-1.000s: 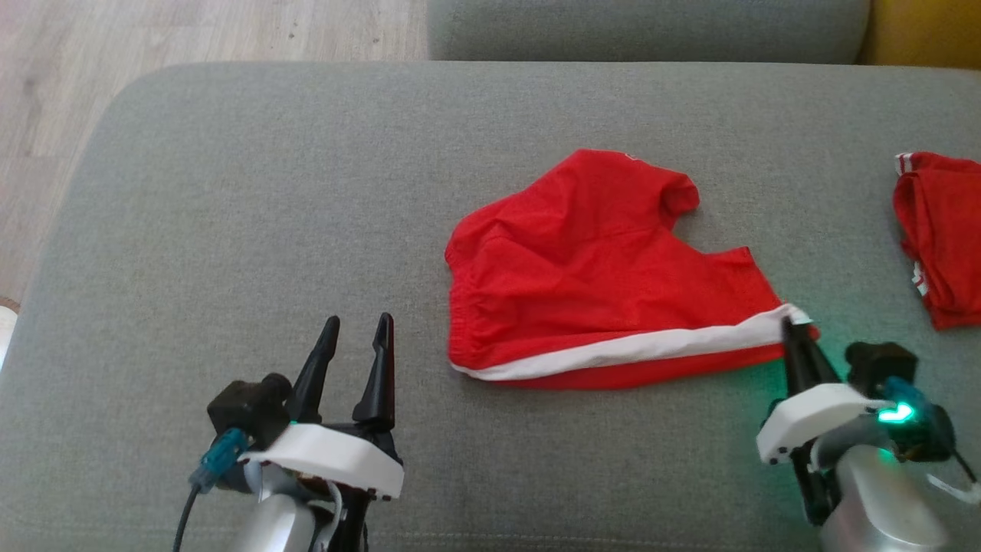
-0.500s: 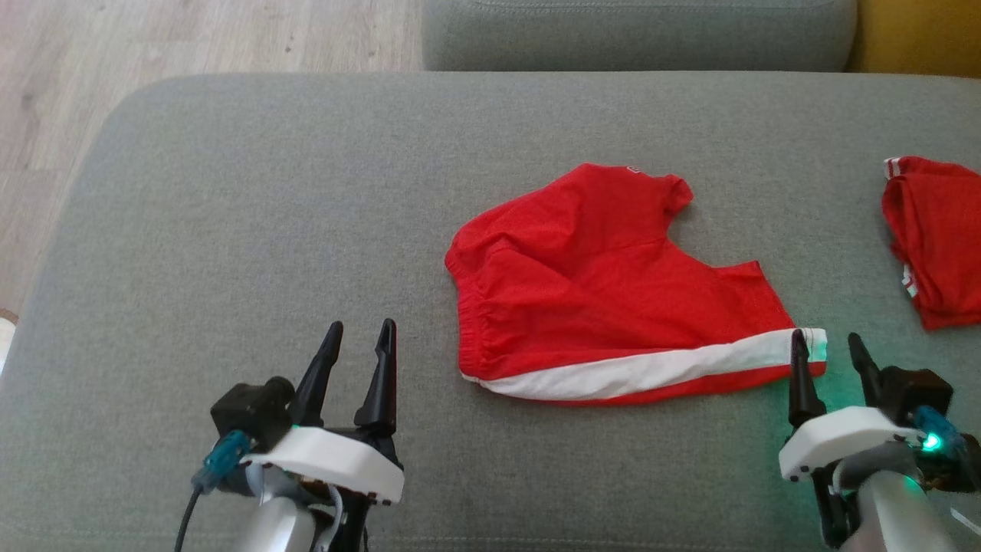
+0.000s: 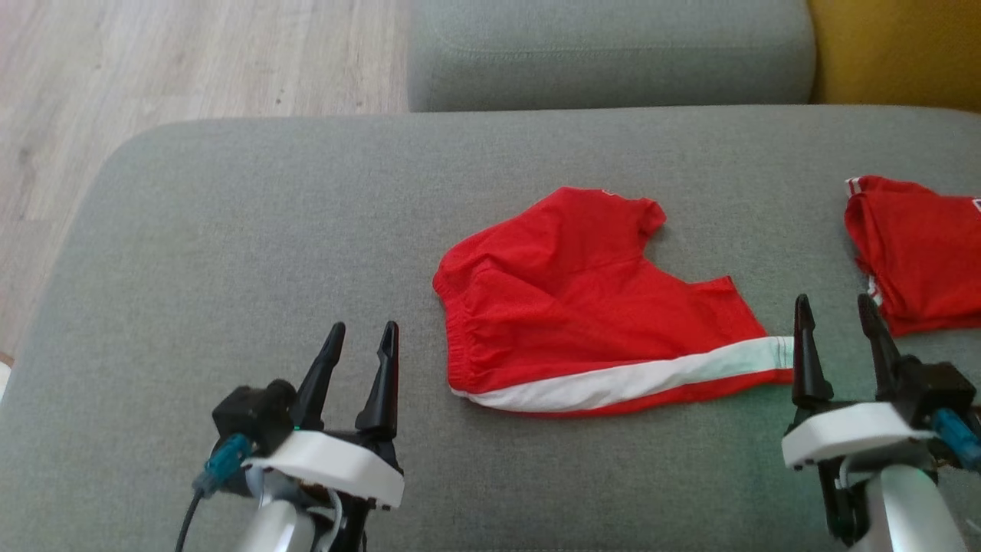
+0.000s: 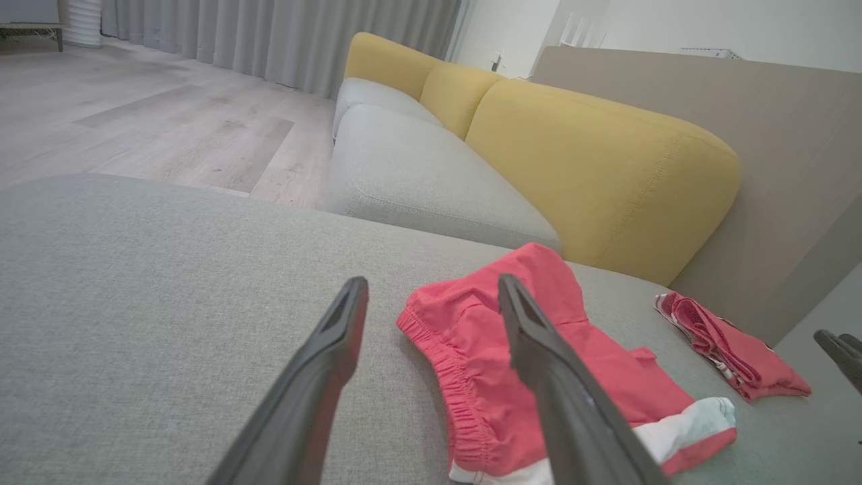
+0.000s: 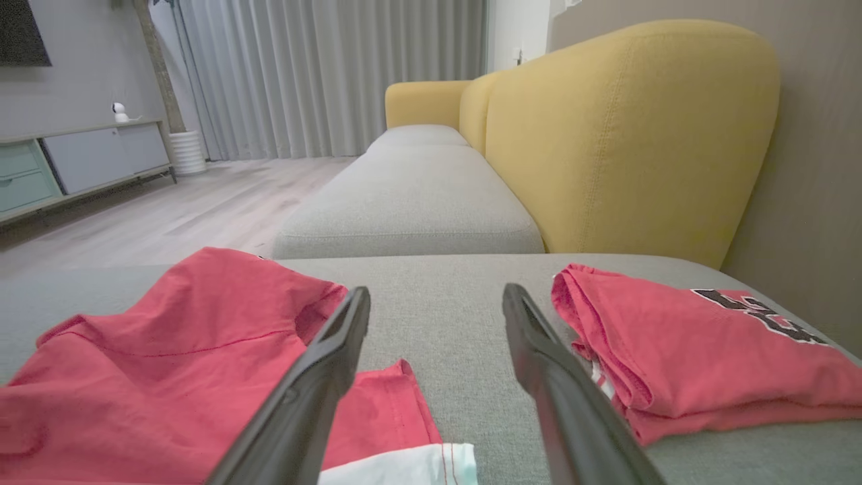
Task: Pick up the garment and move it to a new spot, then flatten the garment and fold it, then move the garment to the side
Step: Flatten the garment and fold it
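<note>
Head view: two red garments, shorts point(image 3: 582, 307) and shirt point(image 3: 920, 253); left claw point(image 3: 363, 330) and right claw point(image 3: 834, 303) both wide.

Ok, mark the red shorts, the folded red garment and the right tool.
red shorts point(image 3: 582, 307), head view, middle of the red cloth.
folded red garment point(image 5: 700, 350), right wrist view, its top layer.
right tool point(image 3: 833, 300), head view, midway between its fingertips.

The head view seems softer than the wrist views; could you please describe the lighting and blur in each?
Head view: even daylight, mildly soft, faint green tint on the white stripe of the shorts. Left wrist view: near jaws blurred, reds washed pinkish. Right wrist view: jaws blurred, folded shirt sharp, no glare.
</note>
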Tool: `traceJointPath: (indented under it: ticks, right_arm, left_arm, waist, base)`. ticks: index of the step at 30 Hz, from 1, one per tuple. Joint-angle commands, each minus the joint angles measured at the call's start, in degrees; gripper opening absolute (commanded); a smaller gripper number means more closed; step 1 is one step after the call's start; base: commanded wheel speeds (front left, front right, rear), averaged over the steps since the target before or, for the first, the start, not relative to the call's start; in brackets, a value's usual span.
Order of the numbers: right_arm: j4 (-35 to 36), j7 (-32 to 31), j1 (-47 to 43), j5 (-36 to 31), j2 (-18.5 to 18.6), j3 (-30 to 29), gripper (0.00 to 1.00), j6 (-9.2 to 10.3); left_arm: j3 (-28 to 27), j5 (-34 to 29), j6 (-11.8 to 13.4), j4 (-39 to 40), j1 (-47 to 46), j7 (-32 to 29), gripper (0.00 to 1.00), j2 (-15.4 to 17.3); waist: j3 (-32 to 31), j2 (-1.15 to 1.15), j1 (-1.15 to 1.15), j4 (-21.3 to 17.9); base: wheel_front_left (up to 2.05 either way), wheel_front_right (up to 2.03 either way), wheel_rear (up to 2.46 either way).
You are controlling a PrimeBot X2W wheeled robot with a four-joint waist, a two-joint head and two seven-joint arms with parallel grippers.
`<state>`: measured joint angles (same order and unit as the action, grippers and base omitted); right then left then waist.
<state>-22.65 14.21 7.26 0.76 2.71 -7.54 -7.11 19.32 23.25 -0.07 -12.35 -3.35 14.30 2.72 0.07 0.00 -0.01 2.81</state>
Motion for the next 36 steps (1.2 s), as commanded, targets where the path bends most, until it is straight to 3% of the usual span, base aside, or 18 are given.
traceJointPath:
  ticks: [1, 12, 29, 36]
  right_arm:
    - [3.02, 0.77, 0.37, 0.79, 0.18, 2.17, 1.00, -0.37]
    - [4.28, 0.13, -2.88, 4.67, 0.17, 5.74, 1.00, -0.37]
    - [3.90, 0.33, -2.56, 5.43, 0.17, 7.20, 1.00, -0.37]
    - [3.64, 0.39, -2.55, 5.34, 0.17, 7.29, 1.00, -0.37]
  left_arm:
    - [-1.95, -0.61, -0.22, 1.81, -0.93, 0.70, 1.00, 0.16]
    - [-4.33, -1.77, 1.36, 0.08, 0.52, 0.70, 1.00, 0.16]
    - [-5.88, -2.15, 1.25, -0.61, 0.45, 0.70, 1.00, 0.16]
    - [-2.87, -1.41, -1.08, -6.14, 0.12, 0.67, 1.00, 0.16]
  waist:
    - [-0.32, 0.00, 0.01, -0.12]
    - [-0.79, 0.00, 0.01, 0.14]
    - [-0.68, 0.00, 0.01, 0.07]
    - [-0.33, 0.00, 0.01, -0.61]
  base:
    - [0.00, 0.00, 0.00]
    - [0.00, 0.00, 0.00]
    - [0.00, 0.00, 0.00]
    - [0.00, 0.00, 0.00]
